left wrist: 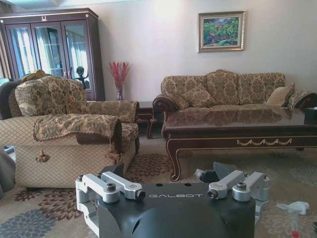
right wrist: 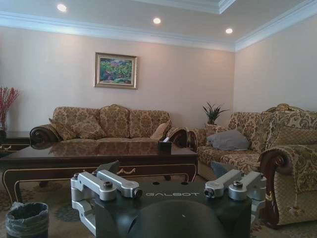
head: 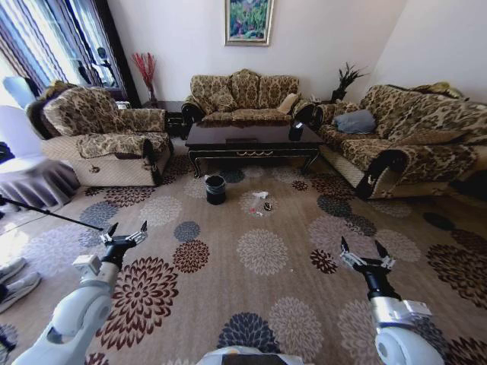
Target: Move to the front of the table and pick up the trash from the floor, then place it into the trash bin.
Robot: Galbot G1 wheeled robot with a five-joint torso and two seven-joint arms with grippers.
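While the robot stands well back on the floor point(head: 262, 251), the table point(head: 255, 141) lies far ahead of it, and everything here is placed against that table; 1 trash bin point(head: 215, 189) stands on the carpet just in front of the table's left front leg, black, with a thin liner at its rim; the trash point(head: 260, 201) lies on the carpet in front of the middle of the table, to the right of the bin and apart from it; about 3 pieces can be made out there, 1 crumpled white tissue, 1 slim bottle with a red end and 1 small dark bit, though they are too small to count surely; 1 dark box point(head: 296, 131) sits on the tabletop near its right end; 3 sofas ring the table, 1 behind it, 1 to its left and 1 to its right; 1 framed painting point(head: 249, 20) hangs on the wall behind the table.

2 grippers are raised on the near side of the table, both well short of the trash; the left gripper point(head: 124, 236) hangs over the carpet with its fingers spread wide and nothing between them; the right gripper point(head: 365, 255) does likewise, fingers parted and bare.
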